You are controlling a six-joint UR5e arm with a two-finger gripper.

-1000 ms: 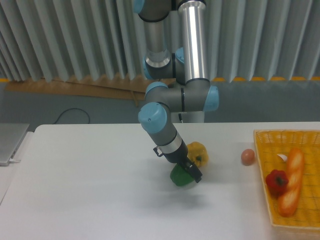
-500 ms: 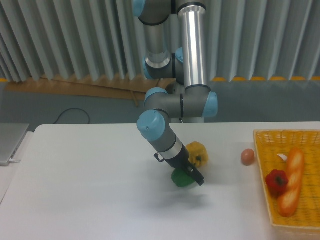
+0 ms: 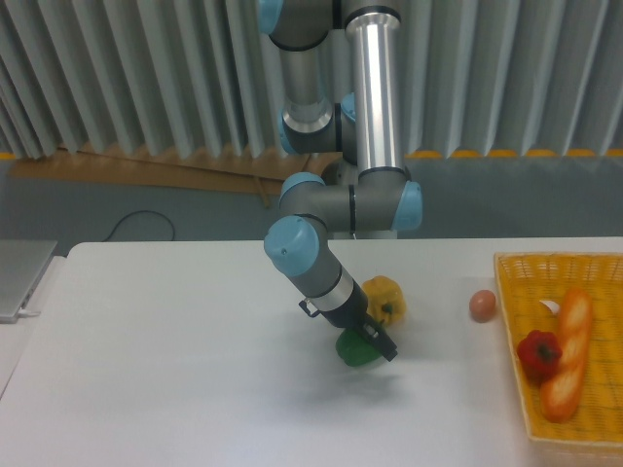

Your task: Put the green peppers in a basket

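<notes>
Claw (image 3: 374, 342) low over the middle of the white counter (image 3: 175, 370), at the end of a grey and light-blue arm (image 3: 310, 261) that slants down from the far side toward the near right. From my feed the black fingers sit against the top right of the glossy dark-green bell pepper (image 3: 356, 351); I cannot tell whether they are closed on it, as I cannot make out the finger gap itself. The pepper rests on the counter; a soft shadow lies under it.

Yellow bell pepper (image 3: 385, 299) just beyond the green one, on the far right side of it, partly hidden by the wrist.

Brown egg (image 3: 482, 305) further right, alone on the counter, near the left rim of the basket but apart from it.

Rectangular yellow-orange wicker basket (image 3: 513, 292) at the right edge of the scene, cut off by the frame. Inside it: a small red pepper (image 3: 539, 354), a long orange-brown bread loaf (image 3: 568, 352) lying lengthwise just beside it, and a small pale item (image 3: 550, 307) near the far end that I cannot identify. The green pepper is well apart from the basket, to its left.

Grey flat object (image 3: 19, 277) at the far left counter edge, partly out of frame. Corrugated grey wall (image 3: 127, 78) behind; black cable (image 3: 141, 224) on the floor.
</notes>
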